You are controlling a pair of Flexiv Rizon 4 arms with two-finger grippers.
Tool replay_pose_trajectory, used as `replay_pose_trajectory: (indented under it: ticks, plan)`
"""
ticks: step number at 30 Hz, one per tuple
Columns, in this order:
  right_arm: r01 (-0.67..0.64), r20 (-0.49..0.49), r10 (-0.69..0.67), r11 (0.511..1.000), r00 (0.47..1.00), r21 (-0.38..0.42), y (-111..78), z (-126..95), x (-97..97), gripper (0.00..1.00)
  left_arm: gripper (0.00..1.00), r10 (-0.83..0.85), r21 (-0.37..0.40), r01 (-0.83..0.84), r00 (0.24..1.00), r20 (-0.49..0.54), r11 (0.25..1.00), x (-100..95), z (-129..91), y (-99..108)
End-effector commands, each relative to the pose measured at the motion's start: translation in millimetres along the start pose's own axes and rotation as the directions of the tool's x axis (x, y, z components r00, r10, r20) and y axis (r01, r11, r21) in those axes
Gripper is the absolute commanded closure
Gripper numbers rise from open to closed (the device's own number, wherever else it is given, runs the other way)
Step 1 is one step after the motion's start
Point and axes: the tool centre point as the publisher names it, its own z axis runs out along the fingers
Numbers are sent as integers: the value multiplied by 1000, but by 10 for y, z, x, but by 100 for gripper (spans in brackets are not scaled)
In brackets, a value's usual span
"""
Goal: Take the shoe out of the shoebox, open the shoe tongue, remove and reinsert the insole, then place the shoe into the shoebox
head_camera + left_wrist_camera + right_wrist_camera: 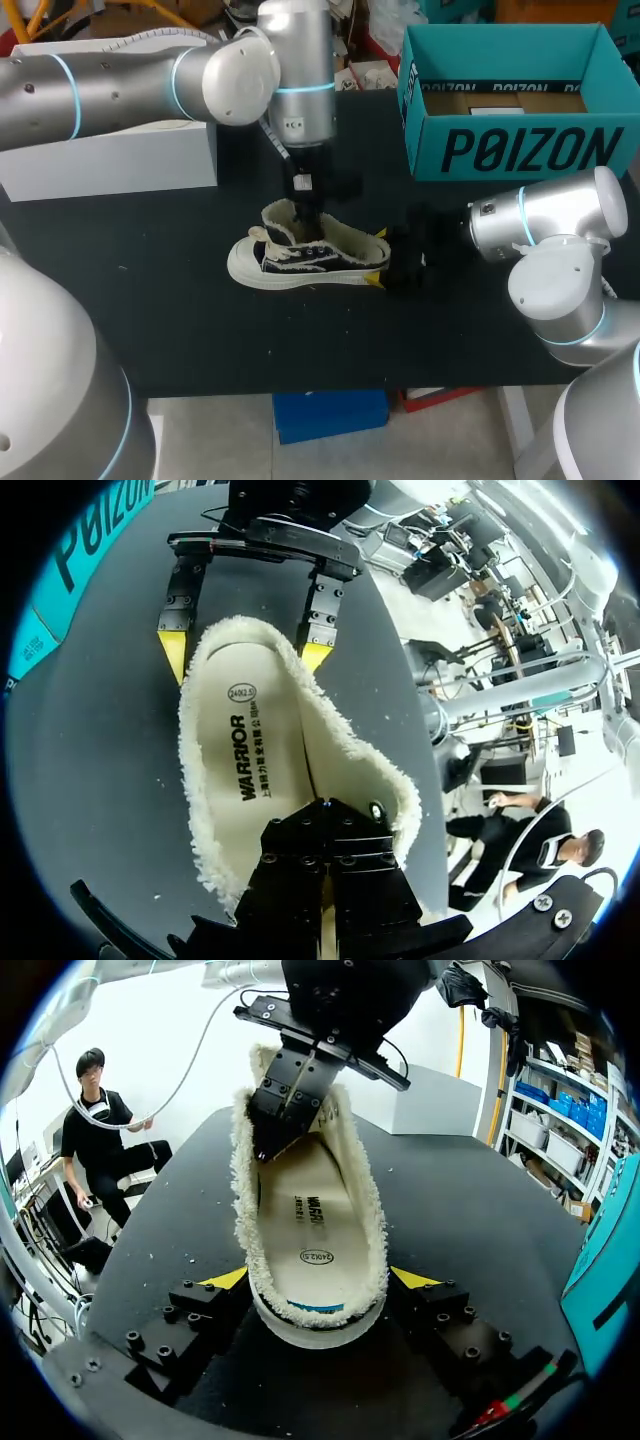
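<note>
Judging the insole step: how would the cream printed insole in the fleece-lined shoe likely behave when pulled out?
The cream printed insole looks thin and flat, so probably light and bendy. The fluffy fleece lining crowds its edges, so it may drag.

The shoe had a rough, fleecy cloth lining, a smooth white rubber-like sole and a smooth matt insole. The table was matt black; the shoebox was matt cardboard.
</note>
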Motion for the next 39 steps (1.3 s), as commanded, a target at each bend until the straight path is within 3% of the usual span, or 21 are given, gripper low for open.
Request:
replay_pose_trajectory:
  ticks: [1, 32, 36, 37, 39]
  plan:
    - [-2, 1, 2, 1000, 1000, 4, -20, 32, -16, 100, 100, 4, 3, -4, 1000, 1, 1000, -6, 73, -17]
    - [-2, 1, 2, 1000, 1000, 4, -20, 32, -16, 100, 99, -78, -30, 79, 996, 50, 996, -51, 346, 22]
    - [-2, 1, 2, 1000, 1000, 4, -20, 32, -16, 100, 62, -75, -35, 77, 995, 63, 996, -71, 336, 27]
    - [-2, 1, 2, 1000, 1000, 4, -20, 32, -16, 100, 58, -73, -36, 75, 995, 64, 997, -76, 334, 25]
    - [-2, 1, 2, 1000, 1000, 4, -20, 32, -16, 100, 59, -73, -43, 76, 994, 76, 996, -86, 334, 23]
